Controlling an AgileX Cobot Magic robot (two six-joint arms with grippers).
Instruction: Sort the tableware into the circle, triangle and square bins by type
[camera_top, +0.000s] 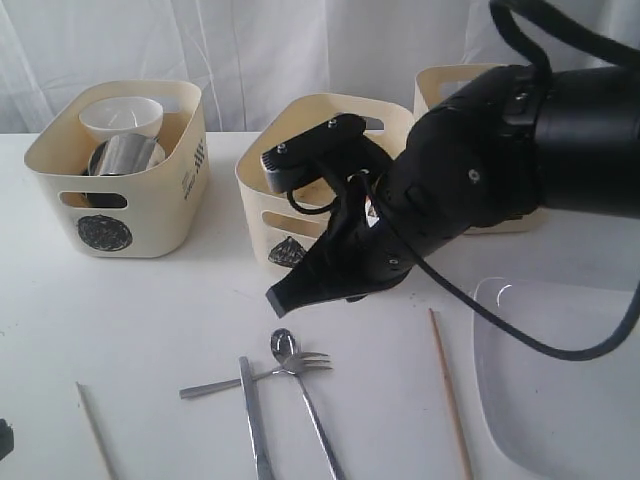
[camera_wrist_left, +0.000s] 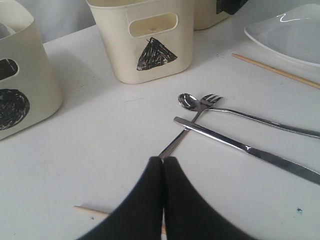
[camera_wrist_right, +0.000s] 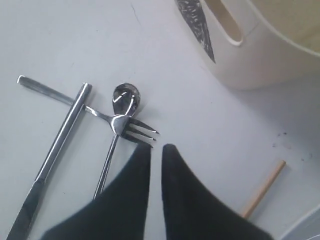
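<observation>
Jaws barely apart, R gripper by fork.

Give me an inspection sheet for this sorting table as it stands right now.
Surface: white table.
Job's things: spoon, fork and knife crossed; chopsticks far apart; plate on table; white bowl and steel mug in circle bin; triangle bin and third bin behind.
Clutter: nothing seen.
Pincers: left pincer shut, empty; right pincer slightly parted, empty, by the fork.
Cables: black cable loops from the right arm.
Surroundings: white curtain.
</observation>
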